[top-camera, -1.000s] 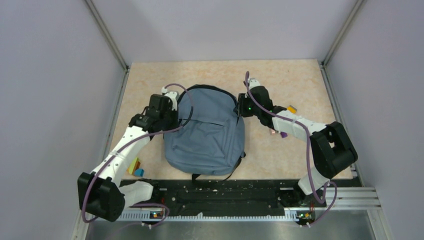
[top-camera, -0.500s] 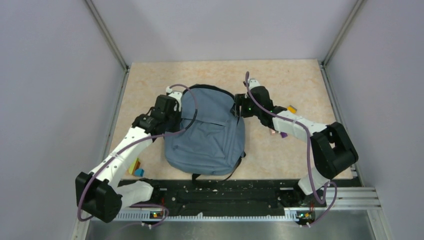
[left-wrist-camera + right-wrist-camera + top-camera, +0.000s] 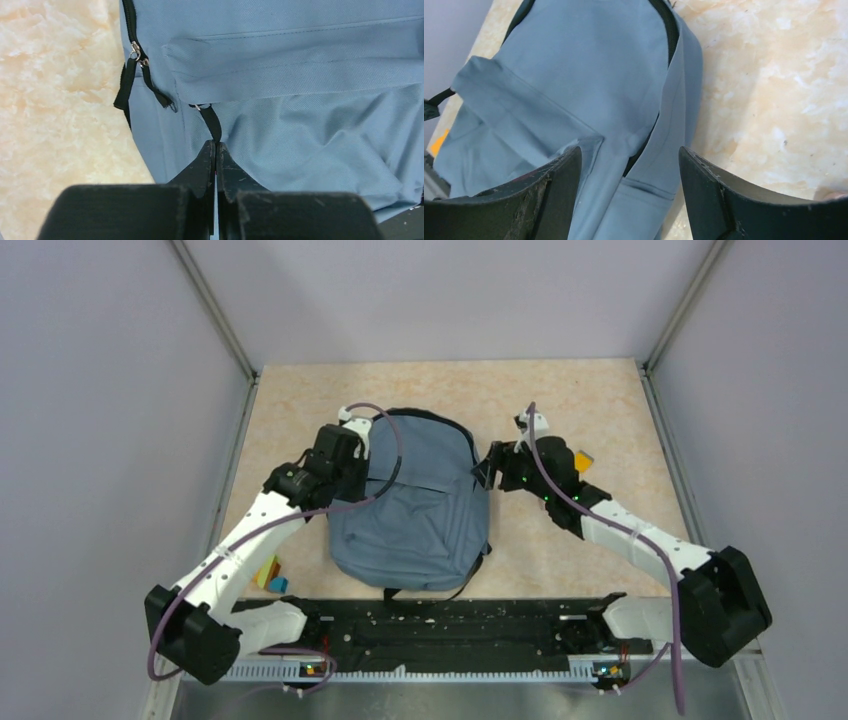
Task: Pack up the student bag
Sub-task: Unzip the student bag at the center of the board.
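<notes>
Right claw [image 3: 629, 152] has backed off the backpack [image 3: 420, 510], jaws apart; left claw [image 3: 215, 146] clamps the front-pocket zipper pull [image 3: 211, 119], seemingly ready to unzip.

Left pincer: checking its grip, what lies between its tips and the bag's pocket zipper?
The black pull strap, running from the bag into the shut left pincer; left wrist view.
</notes>
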### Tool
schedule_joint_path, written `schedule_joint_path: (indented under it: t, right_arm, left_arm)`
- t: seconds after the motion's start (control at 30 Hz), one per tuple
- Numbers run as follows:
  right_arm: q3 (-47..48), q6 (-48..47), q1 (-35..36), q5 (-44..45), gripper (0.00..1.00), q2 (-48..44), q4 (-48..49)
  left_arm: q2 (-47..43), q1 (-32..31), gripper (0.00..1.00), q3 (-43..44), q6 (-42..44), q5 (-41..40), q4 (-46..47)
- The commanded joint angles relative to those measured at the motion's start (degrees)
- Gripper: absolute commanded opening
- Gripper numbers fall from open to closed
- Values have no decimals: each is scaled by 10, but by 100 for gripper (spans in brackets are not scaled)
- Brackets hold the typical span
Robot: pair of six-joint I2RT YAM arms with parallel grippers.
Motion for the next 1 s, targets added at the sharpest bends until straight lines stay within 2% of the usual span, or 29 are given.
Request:
schedule_joint_path:
  t: [0.0,0.1,0.43,0.7,0.97]
  right_arm:
    - [-36,29,19,-14,70,-26,58]
    - [-40,30,24,-27,69,-6,62]
    - [-58,55,55,-34,69,25,115]
    - [-68,58,57,-14,70,39,136]
    - [-63,58,57,-2,70,79,158]
  left_arm:
    - [-3,-5,0,-3,-34,52,33]
    - [14,-11,0,-22,-54,70,66]
    - [76,-67,0,-29,-108,57,163]
    - [120,-111,0,-4,-144,73,234]
    - [184,-175,0,56,-148,94,248]
